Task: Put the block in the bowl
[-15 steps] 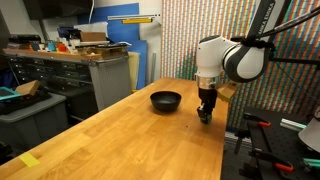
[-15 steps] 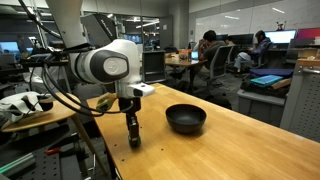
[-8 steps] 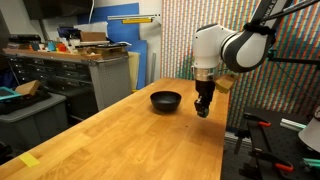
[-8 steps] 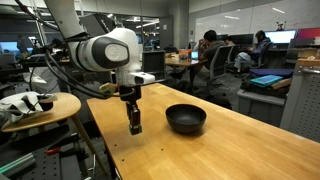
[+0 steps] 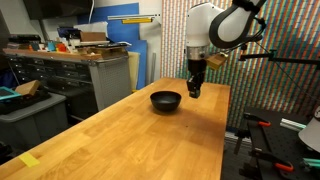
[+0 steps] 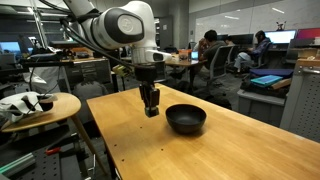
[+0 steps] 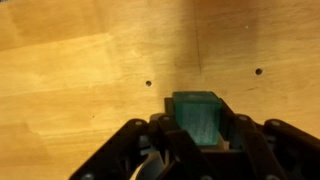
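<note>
Wrist view is showing the green block (image 7: pixel 200 118) squeezed between the two dark fingers of the end effector (image 7: pixel 200 132), with bare wooden tabletop (image 7: pixel 80 60) spreading out beneath. So the end effector is clamping narrowly on the block and carrying it. The block is hanging in the air rather than resting on the wood.

In an exterior view the end effector (image 5: pixel 194 90) is hovering clear of the tabletop, just beside the black bowl (image 5: pixel 166 100) and above its rim. In an exterior view from another angle, the end effector (image 6: pixel 150 108) is hanging near the bowl (image 6: pixel 186 119), off to one side of it. From out here the block is too small for me to make out, so I am trusting the wrist view for the grip.

To my eye the carrying step is under way: the pick looks done and the drop is not yet made. Only a bit of the bowl's edge is showing under the wrist camera, which suggests the end effector is not yet over it.

The next move is calling for a short sideways shift until the block is sitting above the middle of the bowl. After that, perhaps a small descent, then an opening of the fingers so the block is falling inside rather than clipping the rim.
</note>
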You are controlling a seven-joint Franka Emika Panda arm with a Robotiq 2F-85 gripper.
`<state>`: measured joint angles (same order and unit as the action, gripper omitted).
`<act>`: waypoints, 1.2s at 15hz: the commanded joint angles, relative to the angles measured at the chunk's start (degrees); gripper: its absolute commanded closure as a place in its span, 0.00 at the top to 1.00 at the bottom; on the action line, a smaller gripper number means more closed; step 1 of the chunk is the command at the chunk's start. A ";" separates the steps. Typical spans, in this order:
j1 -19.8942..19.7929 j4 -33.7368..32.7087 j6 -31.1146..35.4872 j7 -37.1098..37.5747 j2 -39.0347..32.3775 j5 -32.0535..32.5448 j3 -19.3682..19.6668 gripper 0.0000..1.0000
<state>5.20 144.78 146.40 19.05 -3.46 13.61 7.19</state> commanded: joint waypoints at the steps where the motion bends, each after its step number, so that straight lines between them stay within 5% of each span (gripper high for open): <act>1: -3.80 -8.10 -4.02 -8.92 -3.00 -3.89 -1.42 0.17; 10: -11.01 -32.08 -12.29 -31.66 -19.21 -15.09 -3.58 0.17; 18: -13.63 -43.41 -21.74 -39.64 -27.92 -16.81 -8.02 0.17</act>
<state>-7.33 106.41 128.92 -17.44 -28.69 -1.81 1.27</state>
